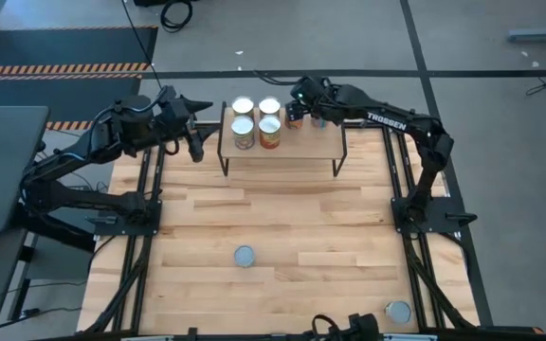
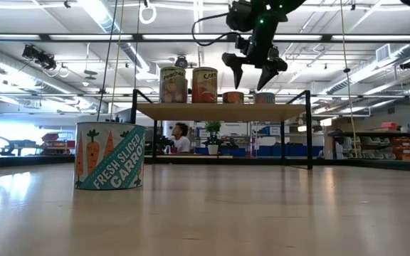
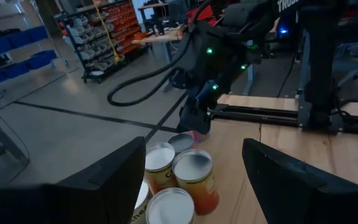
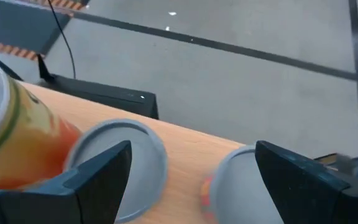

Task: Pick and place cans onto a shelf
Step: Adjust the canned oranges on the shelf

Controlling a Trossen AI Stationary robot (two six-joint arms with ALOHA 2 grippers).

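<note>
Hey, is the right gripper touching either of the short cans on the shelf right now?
Apart. In the low view the right gripper hangs open above the short cans, with background visible between its fingertips and their tops.

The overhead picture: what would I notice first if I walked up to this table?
Probably the shelf at the table's far edge, with four tall cans clustered at its left end. The right gripper hangs open just beside them, above two shorter cans. Two more tins sit alone on the tabletop: a carrot can near the middle and another can at the near right corner.
</note>
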